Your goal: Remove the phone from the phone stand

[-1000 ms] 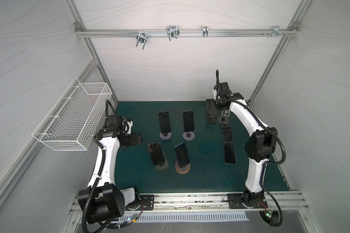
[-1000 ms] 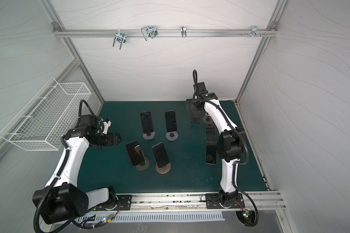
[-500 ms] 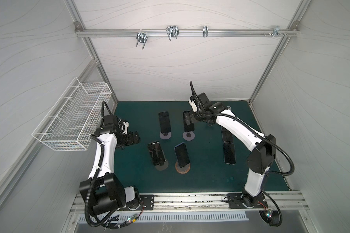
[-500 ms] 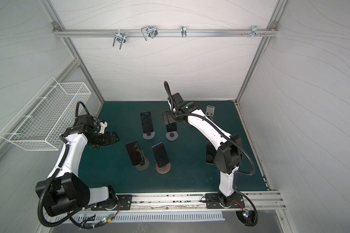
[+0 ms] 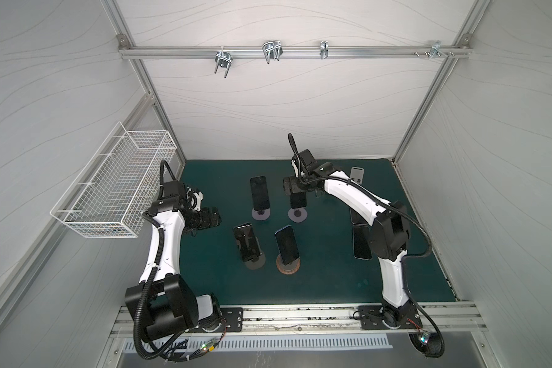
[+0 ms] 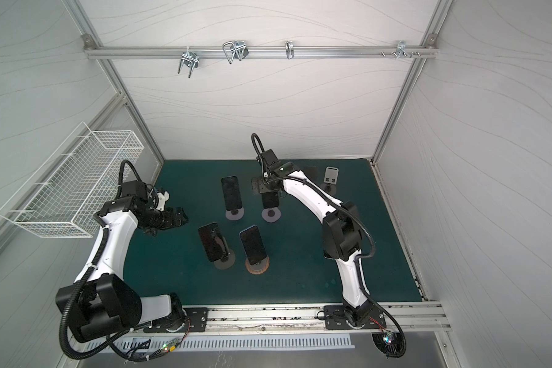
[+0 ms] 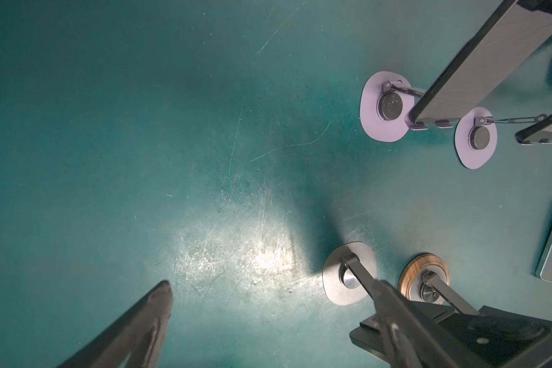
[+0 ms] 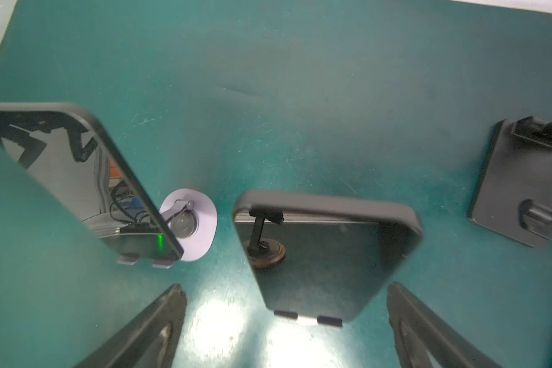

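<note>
Over the green mat (image 5: pixel 332 286) of the white-walled cell, the right gripper (image 8: pixel 286 288) has swung in from the far right corner. It now hangs spread wide and empty, straddling the phone (image 8: pixel 325 255), which is not yet lifted from its lavender-based phone stand (image 5: pixel 297 215). Closing on the phone looks like the next move. The left gripper (image 5: pixel 211 216) waits well apart, jaws parted and empty.

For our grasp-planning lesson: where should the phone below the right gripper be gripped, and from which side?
Grip the phone by its two long side edges, near the top, coming from above. It leans back on its stand, bottom edge seated in two lips, so it probably lifts upward; the open right gripper has a finger either side.
</note>
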Controlling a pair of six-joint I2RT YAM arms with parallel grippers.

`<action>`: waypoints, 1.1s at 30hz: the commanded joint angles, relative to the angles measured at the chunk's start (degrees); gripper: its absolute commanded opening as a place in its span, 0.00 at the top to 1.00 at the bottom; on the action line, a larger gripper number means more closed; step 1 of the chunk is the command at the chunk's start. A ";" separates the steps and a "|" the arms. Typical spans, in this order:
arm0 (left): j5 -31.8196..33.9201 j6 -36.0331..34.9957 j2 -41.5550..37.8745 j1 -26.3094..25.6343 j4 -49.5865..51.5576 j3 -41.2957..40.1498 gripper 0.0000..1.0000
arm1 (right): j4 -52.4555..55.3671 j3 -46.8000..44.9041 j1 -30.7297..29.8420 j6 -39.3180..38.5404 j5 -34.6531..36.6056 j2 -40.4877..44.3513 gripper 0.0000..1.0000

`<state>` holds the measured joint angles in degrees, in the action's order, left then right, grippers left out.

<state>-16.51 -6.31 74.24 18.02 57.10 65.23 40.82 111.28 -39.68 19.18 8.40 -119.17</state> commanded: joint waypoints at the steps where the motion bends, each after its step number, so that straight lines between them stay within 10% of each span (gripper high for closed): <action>1: -0.16 -0.39 -1.21 0.25 0.32 1.28 0.01 | -1.88 1.81 0.06 1.15 3.05 -2.45 0.01; 33: -1.16 -0.65 -1.66 0.21 0.29 0.73 0.01 | 3.04 3.55 -0.13 -3.43 4.83 7.29 0.35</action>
<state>-16.82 -6.37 73.65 18.02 57.14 65.21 42.35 113.60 -39.68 16.67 13.34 -118.85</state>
